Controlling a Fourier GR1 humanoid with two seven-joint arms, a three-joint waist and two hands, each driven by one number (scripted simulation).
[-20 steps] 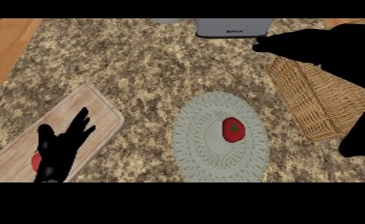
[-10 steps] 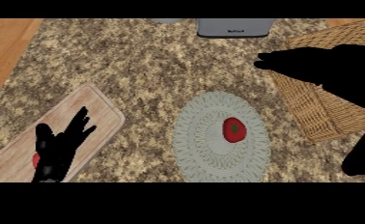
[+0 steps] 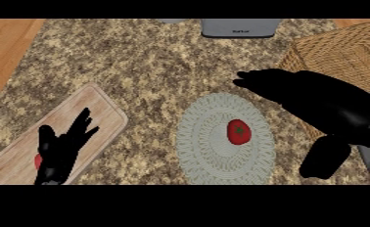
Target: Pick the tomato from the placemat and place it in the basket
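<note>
The tomato (image 3: 239, 131) sits on the round placemat (image 3: 209, 157), beside the basket (image 3: 332, 55). The right hand (image 3: 311, 99) hovers near it, fingers (image 3: 249, 80) extended and holding nothing. Small, smooth and likely soft, the tomato is best cupped around its sides.

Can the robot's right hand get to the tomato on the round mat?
Probably yes. The right hand hovers open just above and right of the tomato, which lies uncovered on the placemat. Nothing stands between them.
</note>
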